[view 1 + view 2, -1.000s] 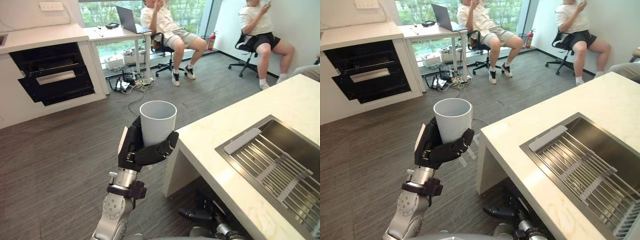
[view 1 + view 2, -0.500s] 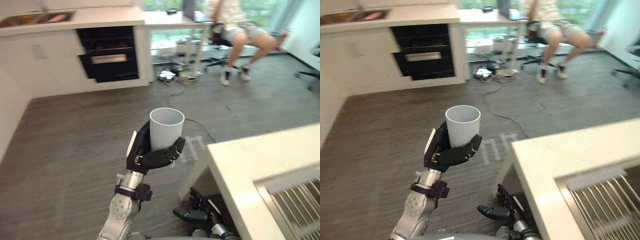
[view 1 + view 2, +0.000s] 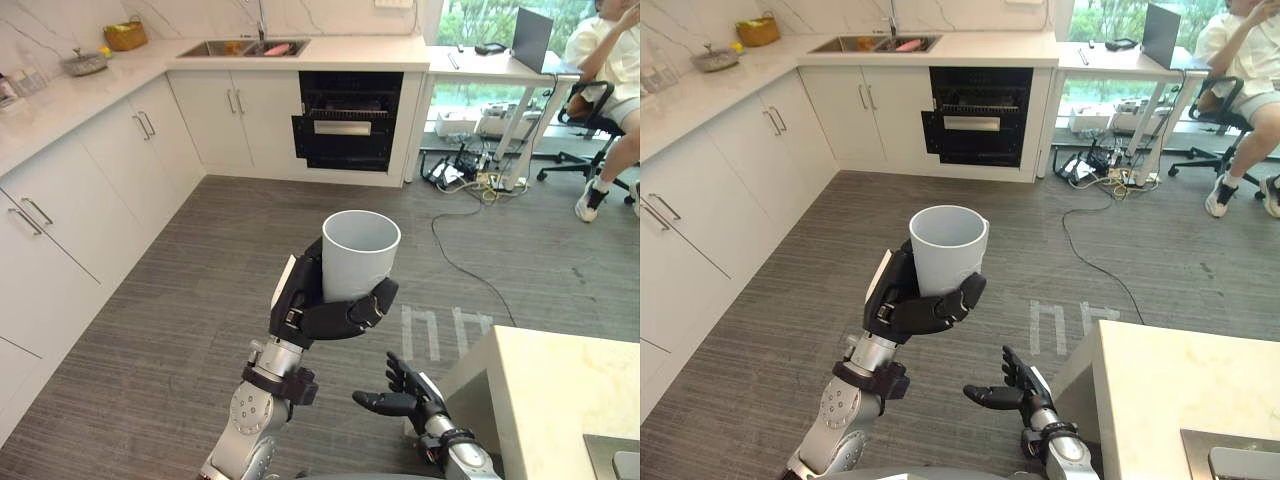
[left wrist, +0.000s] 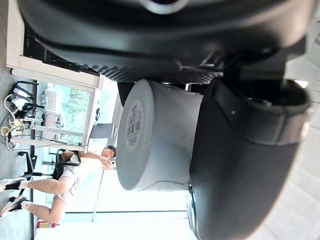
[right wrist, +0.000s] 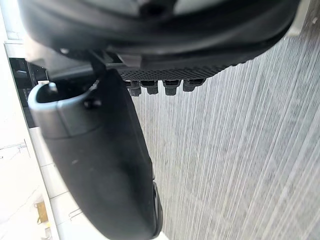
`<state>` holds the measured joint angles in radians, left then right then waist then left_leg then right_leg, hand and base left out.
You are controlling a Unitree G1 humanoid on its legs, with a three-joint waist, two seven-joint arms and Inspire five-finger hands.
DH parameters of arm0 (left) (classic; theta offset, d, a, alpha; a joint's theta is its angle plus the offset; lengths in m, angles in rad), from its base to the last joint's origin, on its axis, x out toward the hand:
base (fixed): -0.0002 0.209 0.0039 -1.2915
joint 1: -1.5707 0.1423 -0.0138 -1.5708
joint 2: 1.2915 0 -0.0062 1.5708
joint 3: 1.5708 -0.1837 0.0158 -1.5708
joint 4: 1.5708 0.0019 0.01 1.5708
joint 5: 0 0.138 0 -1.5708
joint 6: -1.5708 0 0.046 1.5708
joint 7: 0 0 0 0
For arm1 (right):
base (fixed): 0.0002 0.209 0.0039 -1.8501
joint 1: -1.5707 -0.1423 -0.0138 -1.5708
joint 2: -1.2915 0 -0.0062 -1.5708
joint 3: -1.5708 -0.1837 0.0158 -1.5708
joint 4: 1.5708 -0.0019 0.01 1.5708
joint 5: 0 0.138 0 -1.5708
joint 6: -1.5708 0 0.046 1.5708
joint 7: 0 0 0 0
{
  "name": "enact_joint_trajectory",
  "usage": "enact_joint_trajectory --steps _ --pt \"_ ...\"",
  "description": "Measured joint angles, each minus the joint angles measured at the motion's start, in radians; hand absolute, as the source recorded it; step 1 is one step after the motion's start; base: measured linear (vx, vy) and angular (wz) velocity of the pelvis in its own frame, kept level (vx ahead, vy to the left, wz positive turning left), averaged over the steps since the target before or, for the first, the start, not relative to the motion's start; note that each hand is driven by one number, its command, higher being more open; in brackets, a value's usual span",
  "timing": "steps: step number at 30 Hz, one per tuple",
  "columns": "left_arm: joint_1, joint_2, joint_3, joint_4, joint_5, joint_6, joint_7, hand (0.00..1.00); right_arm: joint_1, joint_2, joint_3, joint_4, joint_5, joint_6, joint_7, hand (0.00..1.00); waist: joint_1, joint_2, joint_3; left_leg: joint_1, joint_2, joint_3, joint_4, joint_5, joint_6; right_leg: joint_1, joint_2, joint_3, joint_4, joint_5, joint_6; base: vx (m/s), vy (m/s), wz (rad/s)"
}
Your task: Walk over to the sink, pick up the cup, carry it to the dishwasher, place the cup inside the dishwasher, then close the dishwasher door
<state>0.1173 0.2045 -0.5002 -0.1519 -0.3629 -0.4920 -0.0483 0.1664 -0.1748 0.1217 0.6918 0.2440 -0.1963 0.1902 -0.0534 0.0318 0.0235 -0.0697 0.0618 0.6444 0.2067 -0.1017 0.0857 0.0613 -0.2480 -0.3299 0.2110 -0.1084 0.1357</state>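
Holding upright pale grey cup (image 3: 360, 250) in curled left hand (image 3: 322, 315), black built-in dishwasher (image 3: 345, 122) lying far ahead; right hand (image 3: 405, 396) spread, empty.

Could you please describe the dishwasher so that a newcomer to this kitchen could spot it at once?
Start at the far white counter with the sink set in it. Under that counter, just right of the white cabinet doors, sits the dishwasher. It is the one black unit in the white row, with a silver bar handle across its front.
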Motion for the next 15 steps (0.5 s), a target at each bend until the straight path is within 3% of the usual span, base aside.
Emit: enact_joint_trajectory --steps 4,6,8,9,10,11,12,13,15 --pt "-0.002 0.03 0.001 0.0 -0.001 0.001 0.001 0.0 0.011 0.003 0.004 -0.007 0.002 -0.001 0.001 1.0 0.007 -0.01 0.007 0.017 -0.033 -0.044 -0.017 0.003 0.006 -0.01 -0.026 0.027 0.094 -0.018 -0.031 -0.06 0.055 0.41" --pt "-0.001 0.041 0.003 0.0 -0.001 0.003 0.001 0.0 0.033 0.016 0.019 -0.032 -0.001 -0.002 0.001 1.0 0.005 -0.023 0.023 0.025 -0.063 -0.099 -0.036 0.008 0.013 -0.04 -0.038 0.095 0.197 -0.048 -0.078 -0.09 0.058 0.69" --pt "-0.001 0.041 0.005 0.0 -0.001 0.004 0.001 0.0 0.035 0.025 0.055 -0.034 -0.003 -0.001 0.002 1.0 0.008 -0.033 0.038 0.029 -0.088 -0.146 -0.067 0.01 0.011 -0.056 -0.013 0.162 0.226 -0.075 -0.078 -0.1 0.039 0.72" --pt "-0.002 0.04 0.004 -0.001 0.0 0.005 0.001 0.0 0.033 0.031 0.064 -0.034 -0.003 -0.002 0.001 1.0 0.001 -0.028 0.042 0.037 -0.109 -0.174 -0.125 0.008 -0.003 -0.075 0.025 0.175 0.217 -0.088 -0.079 -0.1 0.041 0.74" --pt "0.002 0.042 0.007 -0.001 0.001 0.006 0.001 0.0 0.033 0.04 0.065 -0.031 -0.005 -0.001 0.001 1.0 0.003 -0.048 0.041 0.058 -0.135 -0.177 -0.154 0.008 -0.014 -0.092 0.022 0.19 0.199 -0.095 -0.085 0.0 0.049 0.62" --pt "-0.005 0.053 0.021 -0.024 0.001 0.012 0.003 0.0 0.03 0.059 0.064 -0.049 -0.009 -0.005 0.002 1.0 0.002 -0.085 0.06 0.031 -0.139 -0.19 -0.001 -0.006 0.048 -0.105 0.009 0.204 0.193 -0.11 -0.086 0.07 0.018 0.37" --pt "-0.014 0.042 0.025 -0.019 0.0 0.014 0.008 0.0 0.031 0.055 0.07 -0.06 -0.011 -0.008 0.006 1.0 0.005 -0.072 0.076 0.046 -0.122 -0.238 0.035 -0.058 0.04 -0.098 0.03 0.234 0.21 -0.144 -0.032 0.08 0.068 0.3" --pt "-0.008 0.027 0.027 -0.007 0.001 0.039 0.013 0.0 0.038 0.044 0.073 -0.059 -0.012 -0.002 0.003 1.0 0.009 -0.064 0.072 0.059 -0.121 -0.239 0.022 -0.057 0.025 -0.089 0.037 0.26 0.193 -0.138 -0.043 0.02 0.086 0.19" --pt "-0.004 0.027 0.019 -0.007 0.004 0.057 0.01 0.0 0.042 0.036 0.081 -0.063 -0.011 -0.002 0.003 1.0 0.005 -0.048 0.051 0.042 -0.121 -0.262 0.008 -0.045 0.025 -0.087 0.079 0.317 0.126 -0.113 -0.059 -0.01 0.08 0.27"
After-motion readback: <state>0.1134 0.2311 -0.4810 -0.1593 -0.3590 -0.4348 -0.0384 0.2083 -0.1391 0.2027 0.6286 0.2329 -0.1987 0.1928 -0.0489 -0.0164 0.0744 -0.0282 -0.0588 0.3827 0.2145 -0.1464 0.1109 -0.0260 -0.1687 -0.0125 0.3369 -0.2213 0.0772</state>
